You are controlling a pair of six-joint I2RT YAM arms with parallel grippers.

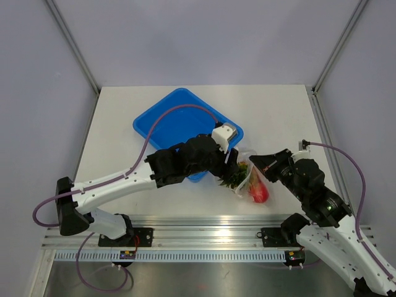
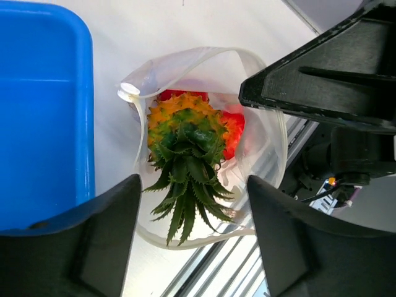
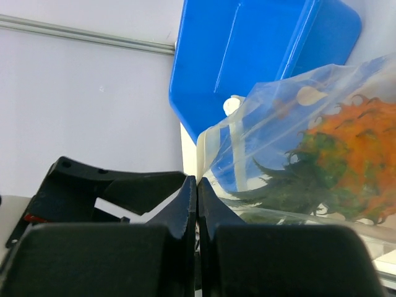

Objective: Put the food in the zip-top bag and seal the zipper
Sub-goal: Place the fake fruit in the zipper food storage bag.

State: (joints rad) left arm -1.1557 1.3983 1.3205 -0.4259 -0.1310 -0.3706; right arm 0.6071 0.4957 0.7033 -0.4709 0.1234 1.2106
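The clear zip-top bag (image 1: pixel 252 176) lies near the table's front edge, mouth open. Inside it are the orange pineapple (image 2: pixel 185 120), its green crown pointing at the mouth, and red fruit (image 2: pixel 233 130) behind it. A red fruit (image 1: pixel 260 193) shows through the bag in the top view. The zipper strip (image 2: pixel 185 60) rings the open mouth, with a white tab (image 2: pixel 129 93) at one end. My left gripper (image 2: pixel 192 241) is open and empty just outside the mouth. My right gripper (image 3: pixel 197 184) is shut on the bag's mouth edge (image 3: pixel 210 145) and holds it up.
The blue tray (image 1: pixel 167 117) sits just left of the bag, under my left arm, and shows in the left wrist view (image 2: pixel 37 111) and the right wrist view (image 3: pixel 247 55). The metal rail (image 1: pixel 204 238) runs along the near table edge.
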